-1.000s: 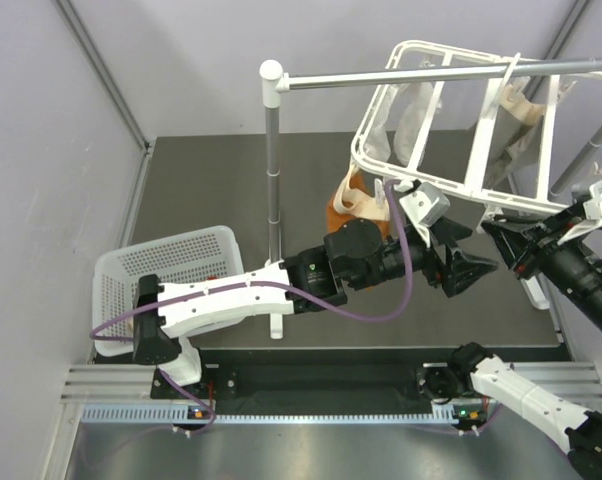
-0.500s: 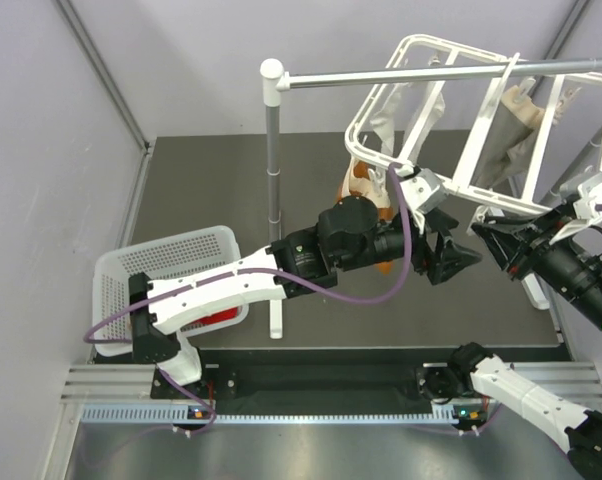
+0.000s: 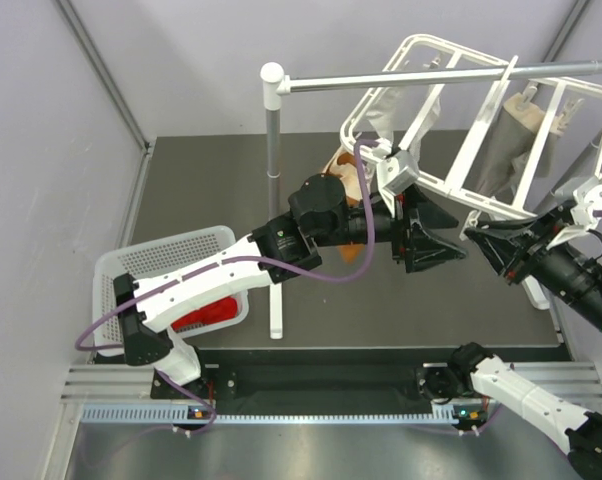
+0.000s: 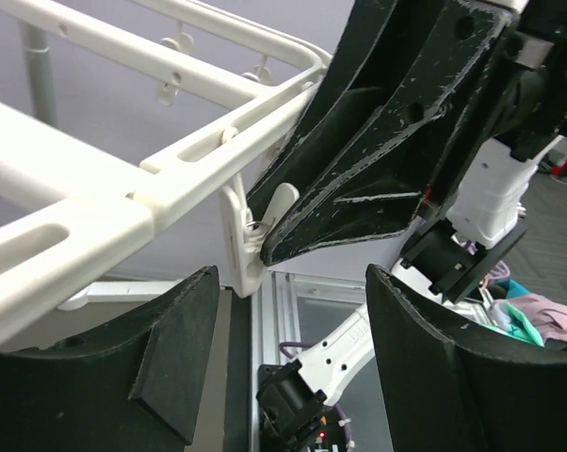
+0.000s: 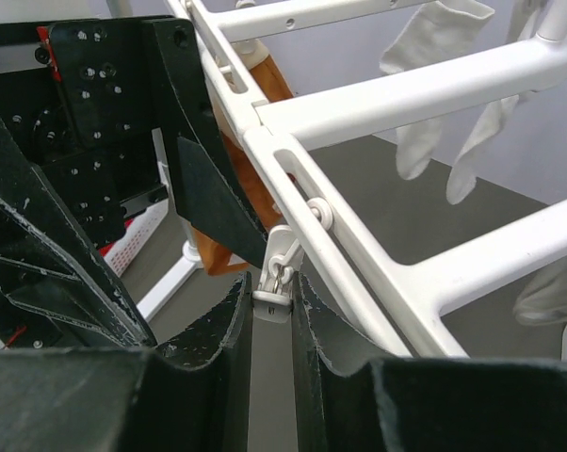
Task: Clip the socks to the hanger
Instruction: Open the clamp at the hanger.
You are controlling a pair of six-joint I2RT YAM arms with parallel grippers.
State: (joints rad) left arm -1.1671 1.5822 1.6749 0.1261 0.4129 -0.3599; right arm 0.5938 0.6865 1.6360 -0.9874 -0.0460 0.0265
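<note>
Left gripper (image 4: 291, 281): your left claw is released, its jaws spread wide with nothing between them. It is raised over the middle of the worktop, just under the hanger's near rail.
Right gripper (image 5: 272, 287): your right claw is clenched on a clip peg (image 5: 280, 252), one finger pressed against each side of its lower end.
Hanger (image 5: 359, 101): tilted, hung from the grey rail (image 3: 401, 78) above the far right corner of the worktop.
Clip peg: dangles from the hanger's near rail, facing your open left jaws.
White socks (image 5: 413, 146): hang from a far crossbar.
Beige sock (image 3: 521, 135): hangs toward the right edge.
Orange sock (image 5: 267, 83): hangs at the hanger's left end, behind your left claw.
Red socks (image 3: 203, 312): in the white basket (image 3: 151, 270) at the near left corner.
</note>
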